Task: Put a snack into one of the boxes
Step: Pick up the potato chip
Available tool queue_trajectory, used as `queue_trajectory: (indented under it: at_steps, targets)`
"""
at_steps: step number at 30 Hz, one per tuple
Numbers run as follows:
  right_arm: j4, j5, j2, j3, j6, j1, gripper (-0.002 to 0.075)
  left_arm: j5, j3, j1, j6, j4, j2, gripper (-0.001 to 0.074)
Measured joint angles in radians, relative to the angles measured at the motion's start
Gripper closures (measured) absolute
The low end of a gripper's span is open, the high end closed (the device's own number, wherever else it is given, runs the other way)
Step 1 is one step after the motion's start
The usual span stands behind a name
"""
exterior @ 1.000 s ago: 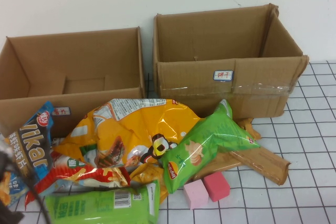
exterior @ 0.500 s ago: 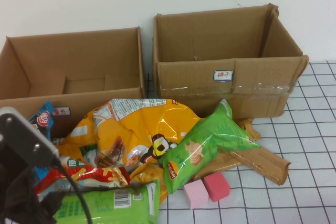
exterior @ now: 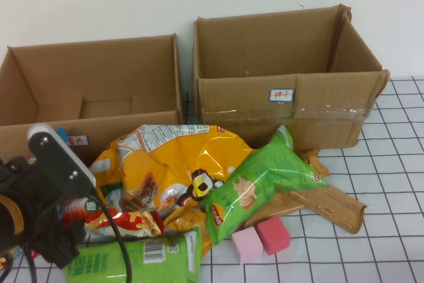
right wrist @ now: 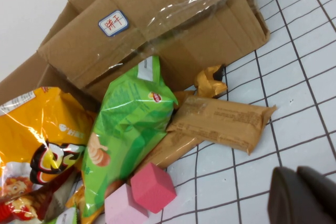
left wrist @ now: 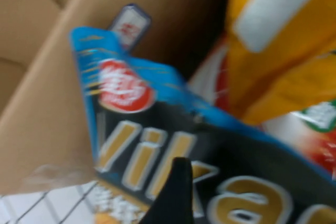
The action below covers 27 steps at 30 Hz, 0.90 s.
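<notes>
The snack (left wrist: 157,129), a dark blue bag with big pale lettering and a red round logo, fills the left wrist view. In the high view only its blue corner (exterior: 61,133) shows beside my left arm (exterior: 46,190). It leans on the front wall of the lower brown box (exterior: 93,77), by the white label (exterior: 77,140). My left gripper (left wrist: 265,182) hangs open close over the bag, with one dark finger (left wrist: 176,192) showing off to the side. Low over the white grid, out of the high view, my right gripper (right wrist: 304,198) is shut on nothing.
The taller taped box (exterior: 285,111) stands at the back right. Heaped in front are a big yellow bag (exterior: 179,157), a red bag (exterior: 126,220), two green bags (exterior: 258,183) (exterior: 132,260), brown packets (exterior: 328,203) and two pink cubes (exterior: 262,240).
My left arm has come in from the lower left and moved down over the blue bag, which it now almost fully hides in the high view. The pile has not moved.
</notes>
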<state>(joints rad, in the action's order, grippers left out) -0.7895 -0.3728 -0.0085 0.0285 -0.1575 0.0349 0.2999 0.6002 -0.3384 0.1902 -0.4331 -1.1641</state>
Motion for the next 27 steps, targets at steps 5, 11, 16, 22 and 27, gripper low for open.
queue_trajectory:
  at_steps: [5, 11, 16, 22, 27]
  targets:
    - [-0.002, 0.000, 0.000, 0.000, 0.000, 0.000, 0.0727, 0.003, 0.000, 0.000, -0.285, -0.262, -0.002, 0.0042]
    - [-0.002, 0.000, 0.000, 0.000, 0.000, 0.000, 0.0727, 0.037, 0.000, 0.000, -0.555, -0.491, -0.002, 0.0042]
    - [-0.002, 0.000, 0.000, 0.000, 0.000, 0.000, 0.0727, 0.040, 0.000, 0.000, -0.674, -0.533, -0.004, 0.0059]
    - [-0.003, 0.000, 0.000, 0.000, -0.002, 0.000, 0.0727, 0.042, 0.000, 0.000, -0.703, -0.545, -0.032, 0.0315]
    - [-0.003, 0.000, 0.000, 0.000, -0.002, 0.000, 0.0727, 0.044, 0.000, 0.000, -0.710, -0.566, -0.075, 0.0387]
